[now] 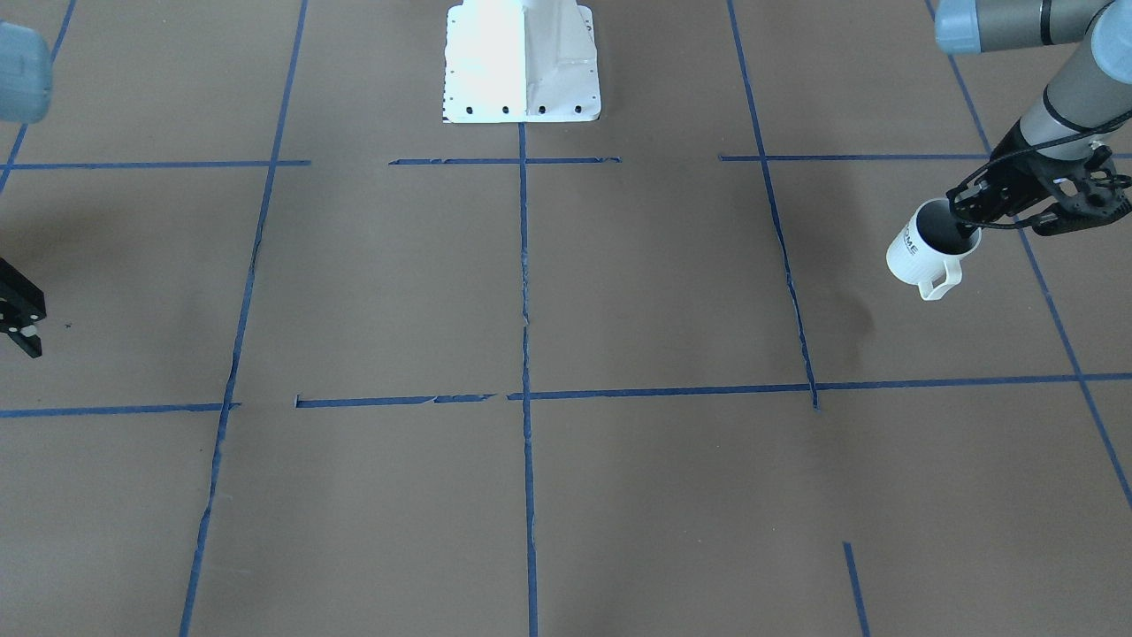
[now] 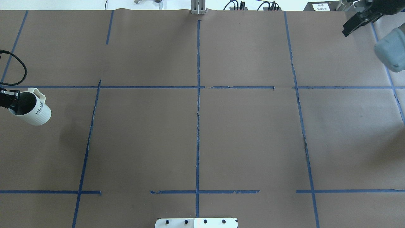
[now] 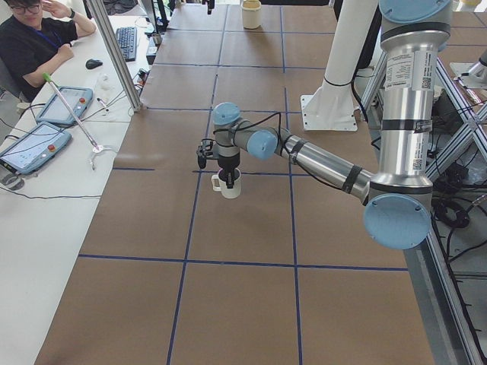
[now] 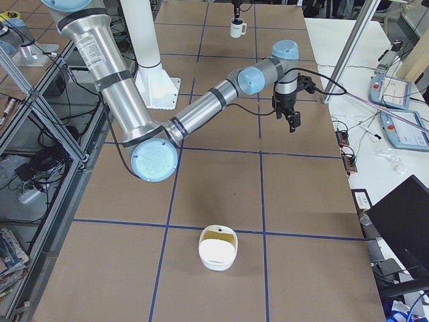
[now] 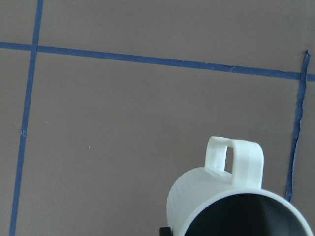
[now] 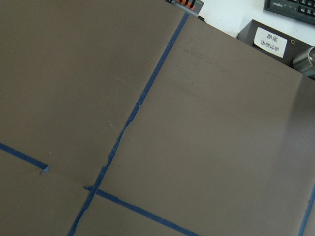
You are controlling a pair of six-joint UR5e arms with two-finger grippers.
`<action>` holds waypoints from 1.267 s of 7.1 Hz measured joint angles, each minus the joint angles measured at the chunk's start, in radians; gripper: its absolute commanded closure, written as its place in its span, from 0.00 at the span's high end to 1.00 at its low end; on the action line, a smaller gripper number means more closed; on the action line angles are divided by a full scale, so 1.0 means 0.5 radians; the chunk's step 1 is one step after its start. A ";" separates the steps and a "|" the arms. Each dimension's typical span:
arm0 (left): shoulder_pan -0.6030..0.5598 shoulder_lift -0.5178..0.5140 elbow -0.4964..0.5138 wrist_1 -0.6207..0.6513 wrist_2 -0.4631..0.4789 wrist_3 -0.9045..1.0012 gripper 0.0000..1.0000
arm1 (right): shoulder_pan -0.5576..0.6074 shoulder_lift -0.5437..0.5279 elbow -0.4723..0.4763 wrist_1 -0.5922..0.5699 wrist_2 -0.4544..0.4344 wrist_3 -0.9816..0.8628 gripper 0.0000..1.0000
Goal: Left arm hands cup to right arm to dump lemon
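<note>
The cup [image 1: 920,257], a white ribbed mug lettered "HOME", hangs tilted a little above the table at the robot's left end. It also shows in the overhead view [image 2: 34,112], the exterior left view [image 3: 228,185] and the left wrist view [image 5: 206,201]. My left gripper [image 1: 966,223] is shut on its rim, one finger inside and one outside, with the handle on the side away from the gripper. The cup's inside looks dark, and no lemon shows. My right gripper [image 1: 22,318] hangs empty with its jaws apart at the far right end, also seen overhead [image 2: 356,22].
A white bowl-like container [image 4: 218,258] stands on the table near the robot's right end. The white robot base [image 1: 522,62] stands at mid table edge. Blue tape lines grid the brown table. An operator [image 3: 34,38] sits beside tablets at the side desk.
</note>
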 measured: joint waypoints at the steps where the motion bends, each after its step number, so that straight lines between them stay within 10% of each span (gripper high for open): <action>1: 0.003 0.008 0.111 -0.165 0.000 -0.005 0.05 | 0.086 -0.075 0.009 -0.016 0.109 -0.015 1.00; 5: 0.008 0.009 0.316 -0.392 -0.110 -0.007 0.06 | 0.215 -0.276 0.011 -0.028 0.178 -0.021 1.00; 6: 0.009 0.009 0.342 -0.398 -0.144 -0.001 0.18 | 0.218 -0.318 0.007 -0.024 0.177 -0.020 1.00; 7: 0.009 0.009 0.360 -0.400 -0.159 0.004 0.69 | 0.218 -0.360 0.004 -0.021 0.177 -0.019 1.00; 8: 0.009 0.009 0.372 -0.408 -0.162 0.018 1.00 | 0.218 -0.388 0.002 -0.021 0.175 -0.019 1.00; 9: 0.008 0.010 0.378 -0.419 -0.163 0.067 1.00 | 0.219 -0.404 0.000 -0.020 0.170 -0.020 1.00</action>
